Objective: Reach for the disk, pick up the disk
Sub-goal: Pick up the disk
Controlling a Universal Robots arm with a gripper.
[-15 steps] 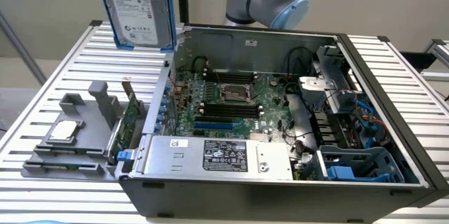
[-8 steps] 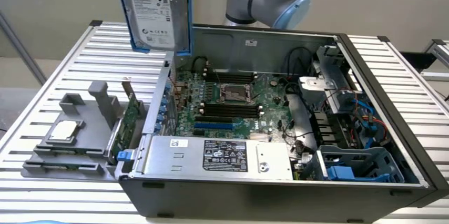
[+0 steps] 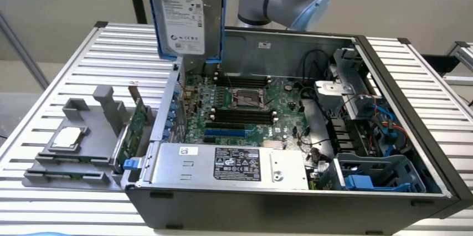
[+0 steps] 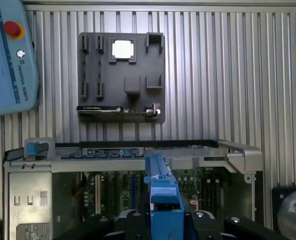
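The disk [image 3: 190, 17] hangs upright in the air above the open computer case's rear corner, on the exterior view's left. Its silver-grey face with the white label faces the camera, and blue rails run down both sides. Its upper end runs out of the picture. In the wrist view the disk [image 4: 163, 195] appears edge-on as a blue rail running away from the camera. My gripper [image 4: 165, 222] is shut on the disk, with a dark finger [image 4: 133, 220] on each side of the rail.
The open computer case [image 3: 414, 158] lies on a slatted metal table [image 3: 126, 42], showing the motherboard [image 3: 247, 100], power supply [image 3: 229, 164] and blue drive cage [image 3: 377, 172]. A grey fixture [image 3: 74, 147] with a silver chip [image 3: 66, 136] sits beside it. A teach pendant [image 4: 10, 55] lies on the table.
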